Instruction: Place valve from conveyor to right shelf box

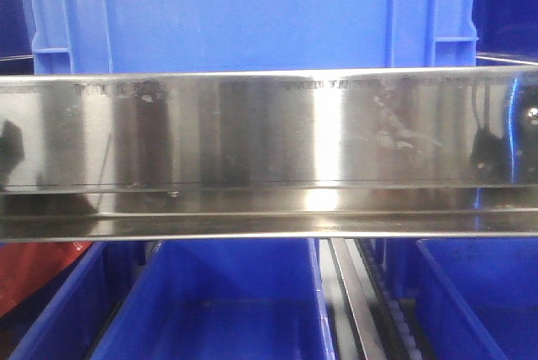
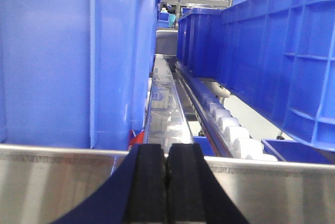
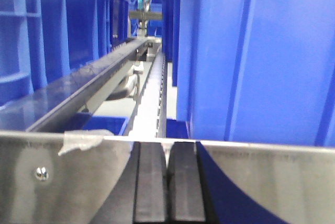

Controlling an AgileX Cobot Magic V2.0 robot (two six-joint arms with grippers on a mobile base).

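Facing the shelving head-on, the front view shows a brushed stainless rail (image 1: 269, 154) across the whole frame, a tall blue crate (image 1: 244, 11) above and behind it, and open blue bins (image 1: 218, 309) below. A roller track (image 1: 370, 301) runs between two of the lower bins; something red (image 1: 38, 263) sits at lower left. No valve, no conveyor belt, no arm visible here.

Left wrist view: left gripper (image 2: 167, 187) w/ both black pads pressed together, nothing between them, so it's closed and empty. It sits just behind a steel rail (image 2: 52, 182). Beyond: big blue crate (image 2: 68, 56) on one side, a row of blue bins (image 2: 272, 51) on the other, white rollers (image 2: 233, 130) and a steel channel (image 2: 165, 103) running away between them.

Right wrist view: right gripper (image 3: 167, 190), pads nearly touching w/ only a hairline gap, nothing held. Steel rail (image 3: 57, 182) in front w/ a scrap of clear tape (image 3: 81, 139) and a screw head (image 3: 41, 172). Blue crate wall (image 3: 261, 51) fills the right side; another row of blue bins (image 3: 36, 35) on the left.

Valve and conveyor: not in any view, so can't say where the valve lies. Judgement: pickup hasn't begun; both arms look parked at the shelf front. Next move prob. needs turning toward the belt, finding the valve, opening the right gripper before descent.

Writing: none legible; faint marks along the rail's top edge are too blurred to read.
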